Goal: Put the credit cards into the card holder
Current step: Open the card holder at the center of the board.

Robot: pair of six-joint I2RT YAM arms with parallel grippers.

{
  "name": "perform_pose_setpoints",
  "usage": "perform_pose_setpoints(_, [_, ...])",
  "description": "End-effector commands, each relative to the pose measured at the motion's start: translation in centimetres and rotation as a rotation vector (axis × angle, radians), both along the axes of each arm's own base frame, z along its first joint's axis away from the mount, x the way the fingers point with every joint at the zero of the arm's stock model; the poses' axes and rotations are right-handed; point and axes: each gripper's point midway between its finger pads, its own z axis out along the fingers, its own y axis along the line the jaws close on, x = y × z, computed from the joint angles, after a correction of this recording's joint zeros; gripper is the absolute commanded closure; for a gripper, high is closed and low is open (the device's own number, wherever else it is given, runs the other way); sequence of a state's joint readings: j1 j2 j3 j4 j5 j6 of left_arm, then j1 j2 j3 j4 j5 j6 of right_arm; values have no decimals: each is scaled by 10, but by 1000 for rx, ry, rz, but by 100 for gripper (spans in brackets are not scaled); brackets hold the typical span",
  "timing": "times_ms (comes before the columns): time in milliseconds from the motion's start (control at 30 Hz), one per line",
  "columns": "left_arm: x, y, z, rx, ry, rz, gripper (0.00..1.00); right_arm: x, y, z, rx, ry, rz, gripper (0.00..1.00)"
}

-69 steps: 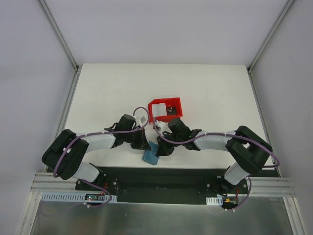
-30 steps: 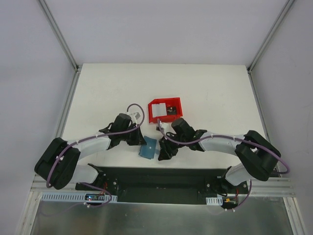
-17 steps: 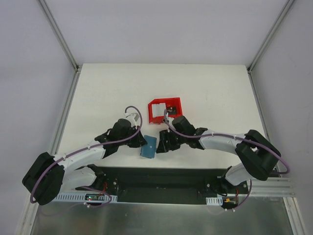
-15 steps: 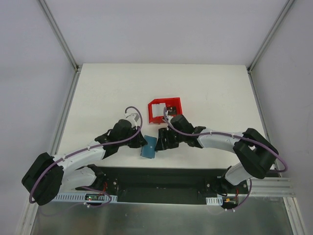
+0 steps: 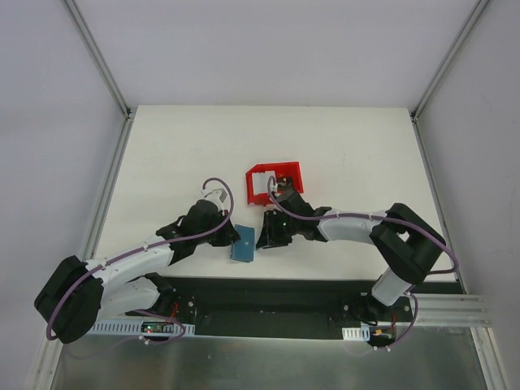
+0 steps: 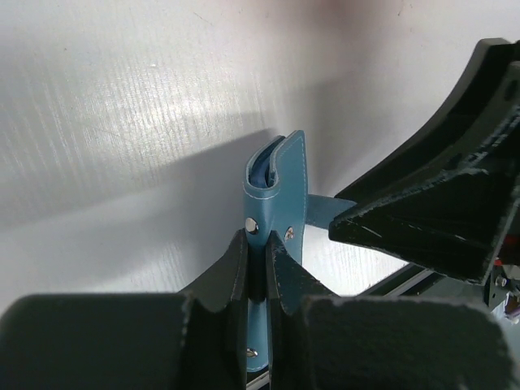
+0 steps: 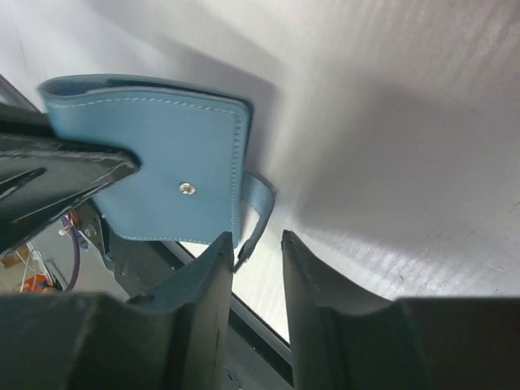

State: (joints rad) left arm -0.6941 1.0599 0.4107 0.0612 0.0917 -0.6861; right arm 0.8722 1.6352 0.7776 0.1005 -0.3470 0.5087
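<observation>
The teal-blue card holder point(image 5: 242, 245) stands on edge near the table's front edge, between my two grippers. My left gripper point(image 5: 234, 236) is shut on one of its flaps; the left wrist view shows the jaws point(image 6: 257, 244) pinched on the blue leather point(image 6: 280, 183). My right gripper point(image 5: 262, 240) is open just right of the holder. In the right wrist view the holder point(image 7: 162, 166) is folded and its snap tab point(image 7: 258, 207) hangs at the mouth of the open jaws point(image 7: 256, 244). Pale credit cards point(image 5: 258, 187) lie in the red bin.
The red plastic bin point(image 5: 280, 169) sits just behind the right gripper, partly covered by the right arm. The black base rail point(image 5: 268, 288) runs along the table's front edge close below the holder.
The left gripper has risen slightly and kept the holder in nearly the same spot. The right gripper has opened and is now at the holder's tab.
</observation>
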Motion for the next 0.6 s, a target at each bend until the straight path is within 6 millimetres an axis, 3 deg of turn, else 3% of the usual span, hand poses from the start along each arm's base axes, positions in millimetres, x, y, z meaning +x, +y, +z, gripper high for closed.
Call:
perform_pose_setpoints(0, [7,0,8,21,-40,-6,100,2,3,-8,-21,22,-7,72])
perform_pose_setpoints(167, [7,0,7,27,-37,-9,100,2,4,-6,-18,19,-6,84])
perform_pose_setpoints(233, [7,0,5,30,-32,-11,100,3,2,-6,-23,3,-3,96])
perform_pose_setpoints(300, [6,1,0,42,-20,-10,99,7,1,-2,-20,-29,-1,100])
perform_pose_setpoints(433, [6,2,-1,46,3,11,63,11,-4,23,14,-142,25,100])
perform_pose_setpoints(567, [9,5,8,24,-6,67,35,13,-9,51,54,-222,25,100])
